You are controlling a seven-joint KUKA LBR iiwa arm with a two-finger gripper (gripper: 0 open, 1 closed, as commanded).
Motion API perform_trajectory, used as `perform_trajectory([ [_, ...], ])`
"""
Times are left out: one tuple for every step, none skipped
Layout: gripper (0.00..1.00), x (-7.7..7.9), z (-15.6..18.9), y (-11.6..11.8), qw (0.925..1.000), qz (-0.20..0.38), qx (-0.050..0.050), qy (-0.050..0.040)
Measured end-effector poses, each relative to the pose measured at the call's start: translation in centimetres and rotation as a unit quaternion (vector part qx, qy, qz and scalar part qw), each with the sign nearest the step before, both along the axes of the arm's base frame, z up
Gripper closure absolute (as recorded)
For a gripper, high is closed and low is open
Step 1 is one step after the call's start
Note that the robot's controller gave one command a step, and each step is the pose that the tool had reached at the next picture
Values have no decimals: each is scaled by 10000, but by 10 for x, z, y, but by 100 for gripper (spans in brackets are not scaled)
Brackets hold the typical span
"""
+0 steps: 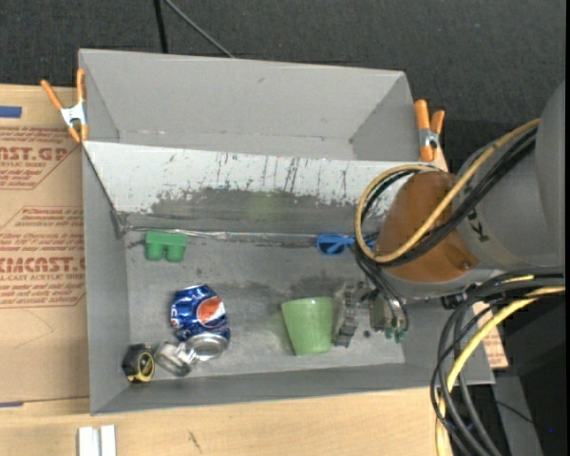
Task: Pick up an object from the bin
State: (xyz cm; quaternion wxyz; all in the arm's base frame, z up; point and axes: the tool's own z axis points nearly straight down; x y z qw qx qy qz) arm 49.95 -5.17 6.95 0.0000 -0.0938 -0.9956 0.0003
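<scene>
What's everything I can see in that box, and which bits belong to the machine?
bin: one, grey, holding everything
block: one, green, back left
blue piece: one, blue, back wall, partly behind the arm
crushed can: one, blue, red and white, front left
small roundish thing: one, black and yellow, front left corner
cup: one, green, front middle
arm: one, grey with orange cover, from the right
claw: one, dark, just right of the cup

Soft, even light, with faint shadows inside the bin [247, 103].
</scene>
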Motion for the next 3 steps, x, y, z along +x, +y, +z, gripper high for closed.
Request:
perform_trajectory([
  [0, 0, 0, 0, 10000, -1, -1, 0],
  [0, 3, 0, 56, 9960, 888, 12, -3],
  [100, 3, 1, 54, 9961, 880, 5, 11],
])
